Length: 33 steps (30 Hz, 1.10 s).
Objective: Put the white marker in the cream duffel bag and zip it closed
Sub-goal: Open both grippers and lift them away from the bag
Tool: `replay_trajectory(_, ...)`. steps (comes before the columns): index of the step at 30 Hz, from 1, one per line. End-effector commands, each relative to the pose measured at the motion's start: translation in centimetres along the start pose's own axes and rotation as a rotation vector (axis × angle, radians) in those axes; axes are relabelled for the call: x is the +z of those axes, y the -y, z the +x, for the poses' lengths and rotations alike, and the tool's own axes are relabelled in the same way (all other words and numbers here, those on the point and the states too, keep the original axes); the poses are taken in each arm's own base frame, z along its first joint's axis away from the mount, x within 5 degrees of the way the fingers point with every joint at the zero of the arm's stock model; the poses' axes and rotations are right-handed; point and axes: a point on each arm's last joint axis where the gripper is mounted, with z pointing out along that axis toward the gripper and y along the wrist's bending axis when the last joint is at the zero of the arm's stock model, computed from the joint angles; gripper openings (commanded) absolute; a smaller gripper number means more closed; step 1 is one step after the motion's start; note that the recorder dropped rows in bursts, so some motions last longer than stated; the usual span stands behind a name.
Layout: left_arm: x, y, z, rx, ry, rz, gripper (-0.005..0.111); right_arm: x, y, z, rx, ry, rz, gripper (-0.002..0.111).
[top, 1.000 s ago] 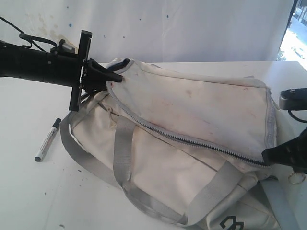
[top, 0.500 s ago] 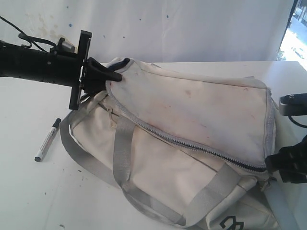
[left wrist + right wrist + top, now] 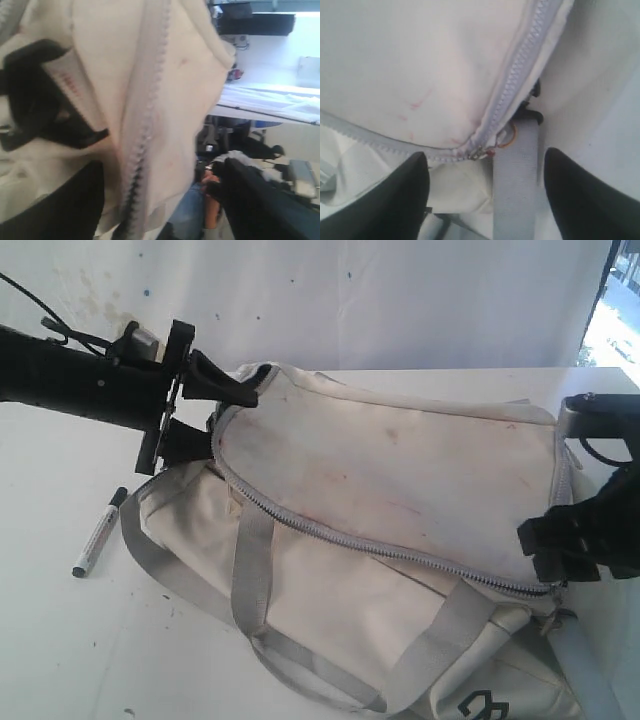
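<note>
One white marker (image 3: 98,533) lies near the open left jaws, untouched

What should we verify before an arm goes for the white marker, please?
1. Reach to the white marker: it lies uncovered on the table, beside the cream duffel bag. Ok.
2. Is the left gripper free: jaws open, but astride the bag's corner. Not ok.
3. Is the right gripper empty: jaws open, nothing gripped. Ok.
4. Bag mouth open enough for the marker: the flap lies flat over it. Cannot tell.
5. Marker inside the bag: it is outside. Not ok.
</note>
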Motion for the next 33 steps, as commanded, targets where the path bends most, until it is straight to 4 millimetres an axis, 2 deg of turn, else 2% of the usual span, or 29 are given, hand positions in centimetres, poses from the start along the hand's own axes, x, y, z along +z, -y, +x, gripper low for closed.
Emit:
replay_trajectory(1,-1.2,0.4,-0.2,0.164,0.000,-0.185,0.073,-0.2,-0.3,-0.6,0.004,0.055,-0.054,0.061)
replay_trajectory(8,-3.1,3.1,-0.7,0.344,0.017,-0.333,0.073,-0.4,-1.4,-1.5,0.022,0.145,-0.180,0.061)
replay_trajectory(12,-4.7,4.3,-0.5,0.437,0.055,-0.473,0.073,-0.6,-1.9,-1.8,0.040,0.182,-0.239,0.061)
replay_trajectory(14,-5.5,4.5,-0.3,0.428,0.080,-0.555,0.073,-0.7,-2.1,-2.0,0.054,0.199,-0.257,0.061)
replay_trajectory(24,-8.2,3.9,0.1,0.355,0.140,-0.870,0.070,-0.1,-3.2,-4.9,0.010,0.160,-0.310,0.061)
replay_trajectory(28,-9.0,3.3,0.3,0.315,0.139,-0.969,0.067,0.4,-4.8,-6.2,-0.039,0.155,-0.331,0.061)
replay_trajectory(33,-9.3,2.0,1.7,0.299,0.164,-1.020,0.066,1.2,-7.1,-8.2,-0.101,0.149,-0.357,0.061)
